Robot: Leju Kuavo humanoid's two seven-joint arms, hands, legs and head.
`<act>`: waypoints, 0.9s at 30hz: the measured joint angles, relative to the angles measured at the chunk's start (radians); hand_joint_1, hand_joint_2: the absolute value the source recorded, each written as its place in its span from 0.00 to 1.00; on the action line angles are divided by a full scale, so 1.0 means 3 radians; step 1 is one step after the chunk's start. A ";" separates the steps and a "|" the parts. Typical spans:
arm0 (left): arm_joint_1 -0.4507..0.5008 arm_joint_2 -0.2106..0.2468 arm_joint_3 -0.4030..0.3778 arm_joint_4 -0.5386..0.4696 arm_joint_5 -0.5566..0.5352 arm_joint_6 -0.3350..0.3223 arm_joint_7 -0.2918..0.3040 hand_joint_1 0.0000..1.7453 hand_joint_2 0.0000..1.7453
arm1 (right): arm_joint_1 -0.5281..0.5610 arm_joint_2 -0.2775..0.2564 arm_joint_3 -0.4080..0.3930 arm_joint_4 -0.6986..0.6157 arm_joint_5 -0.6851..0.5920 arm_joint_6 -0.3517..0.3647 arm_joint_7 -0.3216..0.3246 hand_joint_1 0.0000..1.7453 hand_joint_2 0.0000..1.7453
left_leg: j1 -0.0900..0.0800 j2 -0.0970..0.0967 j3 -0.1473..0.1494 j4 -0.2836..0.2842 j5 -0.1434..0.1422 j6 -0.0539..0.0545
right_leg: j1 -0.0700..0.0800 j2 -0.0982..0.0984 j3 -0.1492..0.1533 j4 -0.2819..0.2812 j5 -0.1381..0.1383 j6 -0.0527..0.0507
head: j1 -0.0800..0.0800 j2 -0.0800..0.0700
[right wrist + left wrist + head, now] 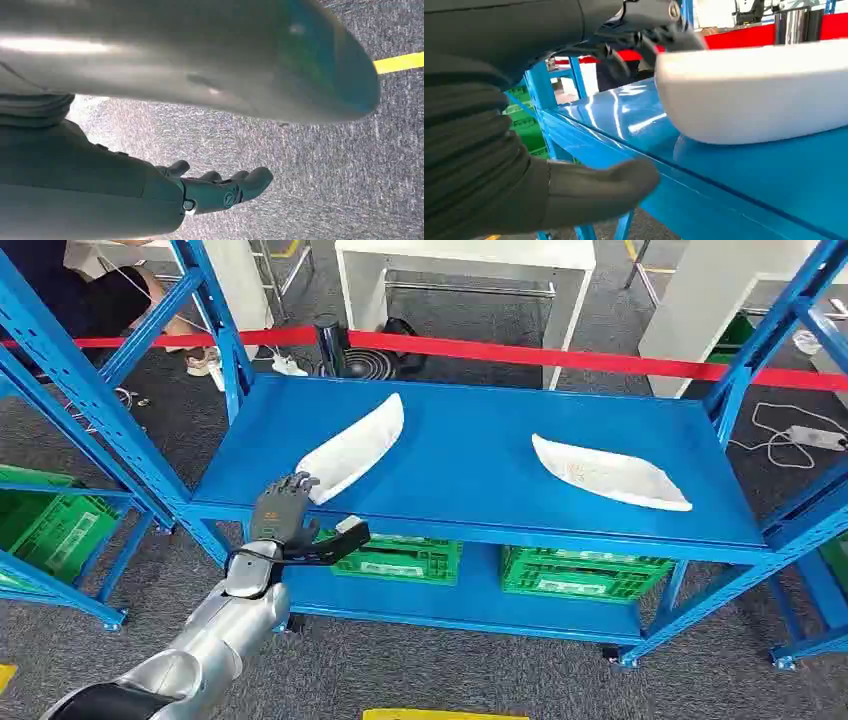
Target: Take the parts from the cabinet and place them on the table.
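Parts: two white curved parts lie on the blue shelf [470,455] of the cabinet, the left part [352,448] near the front-left edge, the right part [610,472] well apart toward the right side.
Left hand: the left hand [283,515] reaches the shelf's front edge, its dark fingers [646,42] at the near end of the left part, thumb below the edge; whether it grips cannot be told.
Right hand: the right hand [220,190] hangs over grey carpet, fingers loosely apart, holding nothing.
Crates: two green crates [585,575] sit on the lower shelf; a third [45,530] stands at left.
Barrier: one red tape [600,360] runs behind the cabinet.
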 joint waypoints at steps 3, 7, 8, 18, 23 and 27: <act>0.0000 0.0000 0.0013 0.0000 0.0000 0.0009 -0.0003 1.00 1.00 | 0.0000 0.0000 0.0003 0.0000 0.0000 0.0000 0.0000 0.00 0.00 | 0.0000 0.0000 0.0000 0.0000 0.0000 0.0000 | 0.0000 0.0000 0.0000 0.0000 0.0000 0.0000 | 0.0000 0.0000; 0.0003 0.0001 0.0029 0.0000 0.0000 0.0025 -0.0010 1.00 1.00 | 0.0000 0.0000 0.0008 0.0000 0.0003 0.0003 -0.0002 0.00 0.00 | 0.0000 0.0000 0.0000 0.0000 0.0000 0.0000 | 0.0000 0.0000 0.0000 0.0001 0.0000 0.0000 | 0.0000 0.0000; 0.0006 0.0001 0.0029 0.0000 0.0000 0.0029 -0.0011 1.00 1.00 | -0.0001 0.0000 0.0010 0.0000 0.0005 0.0004 -0.0003 0.00 0.00 | 0.0000 0.0000 0.0000 0.0000 0.0000 0.0000 | 0.0000 0.0000 0.0000 0.0001 0.0000 0.0000 | 0.0000 0.0000; 0.0042 0.0018 0.0048 0.0000 -0.0005 0.0089 -0.0095 1.00 1.00 | 0.0002 -0.0001 0.0033 0.0000 0.0011 0.0009 -0.0001 0.00 0.00 | 0.0000 0.0000 0.0000 0.0000 0.0000 0.0000 | 0.0000 0.0000 -0.0001 0.0002 -0.0001 -0.0001 | 0.0000 0.0000; 0.0046 0.0029 0.0050 0.0000 -0.0006 0.0089 -0.0193 1.00 1.00 | 0.0002 -0.0003 0.0052 0.0000 0.0020 0.0019 -0.0008 0.00 0.00 | 0.0000 0.0000 0.0000 0.0000 0.0000 0.0000 | 0.0000 0.0000 0.0000 0.0002 -0.0001 -0.0001 | 0.0000 0.0000; 0.0046 0.0028 0.0079 -0.0001 0.0031 0.0112 -0.0289 1.00 1.00 | 0.0002 -0.0004 0.0055 0.0000 0.0020 0.0019 -0.0008 0.00 0.00 | 0.0000 0.0000 0.0001 0.0000 0.0000 0.0000 | 0.0000 0.0000 -0.0001 0.0002 -0.0001 -0.0001 | 0.0000 -0.0001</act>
